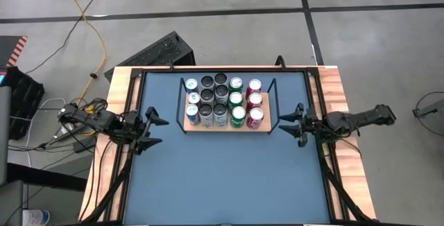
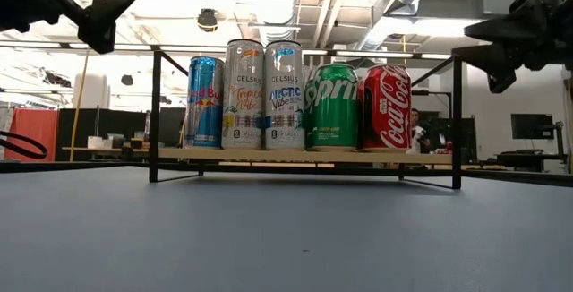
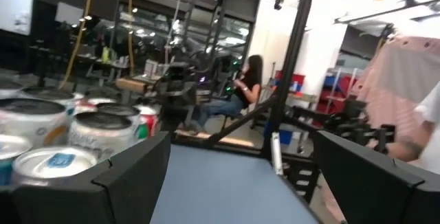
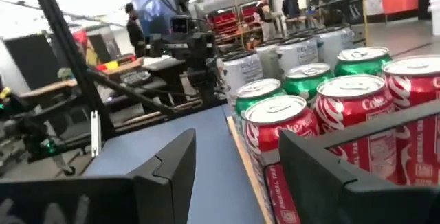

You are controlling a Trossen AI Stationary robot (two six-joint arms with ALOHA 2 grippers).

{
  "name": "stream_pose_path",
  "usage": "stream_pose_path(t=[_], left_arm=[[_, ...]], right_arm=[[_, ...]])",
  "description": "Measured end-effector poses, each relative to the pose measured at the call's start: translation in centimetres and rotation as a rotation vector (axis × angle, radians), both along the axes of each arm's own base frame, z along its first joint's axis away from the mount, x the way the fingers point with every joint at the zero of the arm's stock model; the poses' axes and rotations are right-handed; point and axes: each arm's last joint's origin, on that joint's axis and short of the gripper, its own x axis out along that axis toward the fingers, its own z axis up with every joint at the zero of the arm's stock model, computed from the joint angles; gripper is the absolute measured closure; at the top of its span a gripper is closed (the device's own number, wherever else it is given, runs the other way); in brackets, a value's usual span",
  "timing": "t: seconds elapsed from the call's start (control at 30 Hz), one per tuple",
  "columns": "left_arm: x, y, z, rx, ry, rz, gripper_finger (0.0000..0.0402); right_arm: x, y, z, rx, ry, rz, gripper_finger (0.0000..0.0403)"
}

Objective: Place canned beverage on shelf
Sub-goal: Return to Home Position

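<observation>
Shelf (image 1: 266, 125) with cans (image 1: 220, 103) between left pincer (image 1: 161, 132) and right pincer (image 1: 284, 124); left wide open, right half open, both empty.

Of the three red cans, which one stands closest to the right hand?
The red can lowest in the high view, at the shelf corner; the other two stand farther from the right hand.
</observation>
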Motion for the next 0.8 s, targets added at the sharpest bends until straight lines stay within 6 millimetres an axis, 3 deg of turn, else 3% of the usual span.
stream_pose_path(t=[0.23,0.57,0.8], left_arm=[[0.2,0.0,-0.8,-0.036,0.048,0.018,0.0056],[0.2,-0.4,-1.0,-0.017,0.061,-0.118,0.0056],[0.3,-0.4,-1.4,0.024,0.100,-0.108,0.0056]], right_arm=[[0.0,0.6,-0.2,-0.049,0.018,0.058,0.0195],[0.1,0.8,-0.4,-0.059,0.034,0.164,0.0195],[0.4,0.5,-0.8,-0.068,0.083,0.152,0.0195]])
